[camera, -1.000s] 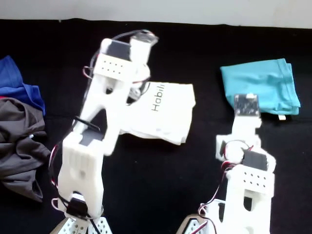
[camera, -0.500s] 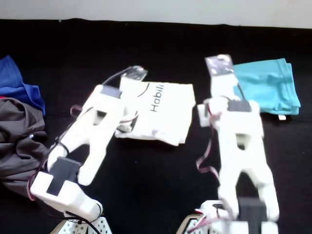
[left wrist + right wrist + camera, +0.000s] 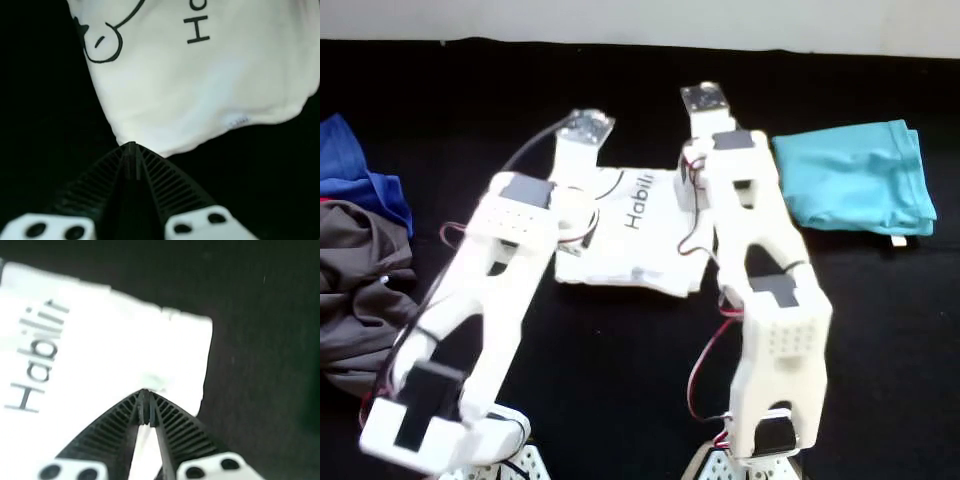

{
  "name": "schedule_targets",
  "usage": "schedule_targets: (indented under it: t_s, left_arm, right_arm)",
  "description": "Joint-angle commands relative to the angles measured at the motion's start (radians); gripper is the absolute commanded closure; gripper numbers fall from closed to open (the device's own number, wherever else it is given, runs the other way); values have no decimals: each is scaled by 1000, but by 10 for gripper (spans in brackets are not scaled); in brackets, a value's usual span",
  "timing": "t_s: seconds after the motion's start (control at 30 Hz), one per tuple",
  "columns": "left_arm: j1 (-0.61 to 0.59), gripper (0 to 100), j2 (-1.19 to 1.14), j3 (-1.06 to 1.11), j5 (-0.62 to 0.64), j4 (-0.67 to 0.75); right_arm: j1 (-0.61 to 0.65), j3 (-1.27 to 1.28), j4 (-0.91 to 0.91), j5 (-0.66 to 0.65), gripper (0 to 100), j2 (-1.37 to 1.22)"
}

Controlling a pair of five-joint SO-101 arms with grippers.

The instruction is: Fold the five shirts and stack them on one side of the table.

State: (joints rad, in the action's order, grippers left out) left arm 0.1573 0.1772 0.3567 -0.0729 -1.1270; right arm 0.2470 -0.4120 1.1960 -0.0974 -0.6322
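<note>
A robot lab bench, by the look of it — a table (image 3: 620, 380) under black cloth, a left arm (image 3: 480, 300) and right arm (image 3: 770, 300) of white plastic with bare wires (image 3: 698, 370), a plain pale wall (image 3: 640, 20) behind.

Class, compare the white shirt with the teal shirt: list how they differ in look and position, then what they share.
The white shirt carries dark lettering and a line drawing; the teal shirt is plain. The white shirt has the left gripper and the right gripper at it; the teal shirt lies apart, with no gripper on it. Both lie folded flat on the black table.
</note>
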Motion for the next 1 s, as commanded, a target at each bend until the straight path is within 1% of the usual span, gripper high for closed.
schedule_targets:
  t_s: [0.0,0.1,0.2,0.33,0.43,0.5,0.6,0.67,0.7,0.77,0.97]
  left_arm:
    - [-25,988,136,-65,3,-127]
    - [-93,987,176,-16,3,-166]
    - [-206,987,168,93,3,-115]
    - [-344,987,168,274,3,66]
    - [-412,987,168,420,3,222]
    - [-435,987,168,510,3,319]
    - [-447,987,168,618,3,436]
    - [-450,987,168,665,3,473]
    - [-450,987,168,680,3,480]
    - [-452,987,173,696,3,482]
    - [-447,988,168,699,3,483]
  right_arm:
    - [-16,-194,12,8,989,-107]
    - [-54,-305,30,8,989,-185]
    - [-79,-418,102,8,989,-225]
    - [-81,-581,246,8,989,-225]
    - [-79,-720,360,11,988,-226]
    - [-67,-785,441,11,949,-229]
    - [-28,-802,547,12,784,-232]
    - [-5,-771,564,12,697,-232]
    - [2,-748,564,12,678,-232]
    - [21,-707,562,28,670,-232]
    - [24,-611,475,206,666,-234]
